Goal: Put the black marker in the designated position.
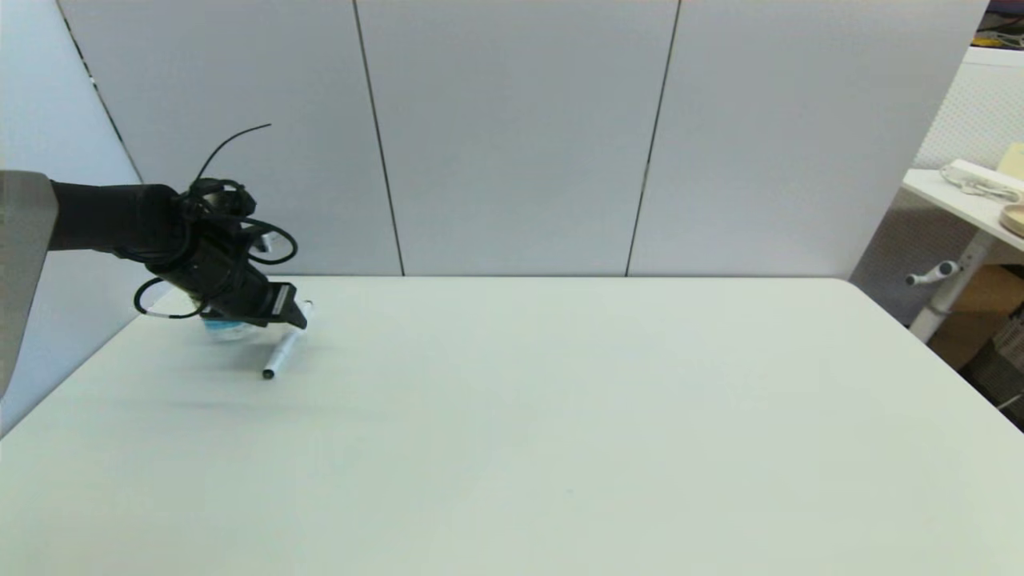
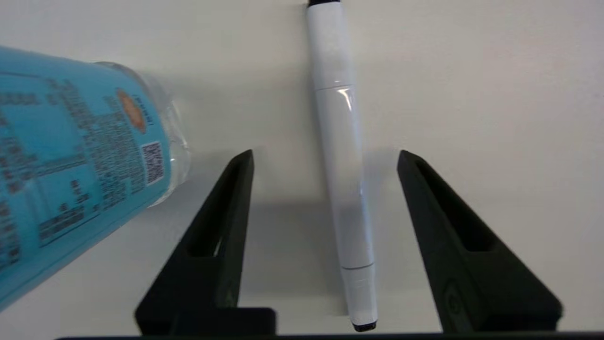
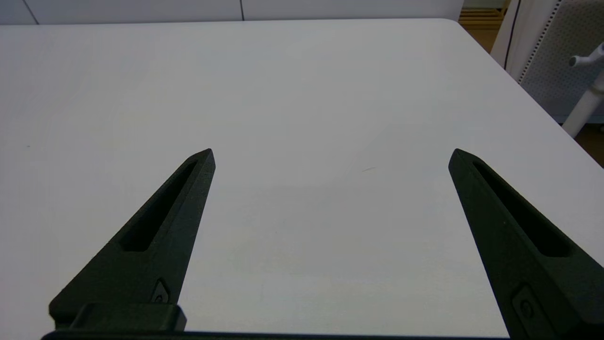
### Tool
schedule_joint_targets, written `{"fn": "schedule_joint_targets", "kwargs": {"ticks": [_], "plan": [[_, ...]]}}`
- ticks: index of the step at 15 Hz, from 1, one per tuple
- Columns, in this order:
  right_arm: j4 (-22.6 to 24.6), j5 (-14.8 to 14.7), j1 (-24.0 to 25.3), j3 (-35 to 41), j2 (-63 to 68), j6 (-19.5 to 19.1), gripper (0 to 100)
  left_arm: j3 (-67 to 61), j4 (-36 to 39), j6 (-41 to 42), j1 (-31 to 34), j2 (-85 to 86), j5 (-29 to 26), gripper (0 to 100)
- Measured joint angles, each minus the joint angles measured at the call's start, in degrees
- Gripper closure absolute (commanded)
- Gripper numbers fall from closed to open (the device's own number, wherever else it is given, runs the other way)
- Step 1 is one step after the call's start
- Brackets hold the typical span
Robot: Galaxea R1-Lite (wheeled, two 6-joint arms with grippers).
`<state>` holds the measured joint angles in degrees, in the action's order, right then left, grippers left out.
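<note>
Beside the water bottle point(image 2: 80, 165), between spread jaws: black marker point(image 2: 342, 174).
Long axis parallel to left gripper point(image 2: 325, 158) fingers; untouched.

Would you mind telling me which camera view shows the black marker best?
The left wrist view: the black marker lies nearly full-length between the open left gripper's fingers. The head view shows it small, partly hidden by the gripper. The right wrist view shows none of it.

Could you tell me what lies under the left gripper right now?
The black marker lies flat on the white table between the open left gripper fingers, untouched. A water bottle stands beside it.
</note>
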<state>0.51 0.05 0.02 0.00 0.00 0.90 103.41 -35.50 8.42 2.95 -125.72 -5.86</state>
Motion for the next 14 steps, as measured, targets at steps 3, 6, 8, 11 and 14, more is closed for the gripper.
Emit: {"fn": "schedule_joint_targets", "kwargs": {"ticks": [3,6,8,11,14], "plan": [[0.00,0.00,0.02,0.00,0.00,-0.02,0,0.44,-0.24,0.00,-0.87,2.71,0.09,0],[0.00,0.00,0.05,0.00,0.00,-0.02,0,0.52,-0.24,0.15,-2.84,9.08,1.46,0],[0.00,0.02,0.02,0.00,0.00,-0.02,0,0.48,-0.09,1.39,-4.00,14.79,2.65,0],[-0.02,0.00,0.02,0.00,0.00,-0.02,0,-0.16,-0.07,2.95,-4.96,24.87,3.06,0],[-0.02,0.02,0.02,0.00,0.00,-0.02,0,-1.32,0.06,3.34,-5.47,36.11,3.06,0]]}}
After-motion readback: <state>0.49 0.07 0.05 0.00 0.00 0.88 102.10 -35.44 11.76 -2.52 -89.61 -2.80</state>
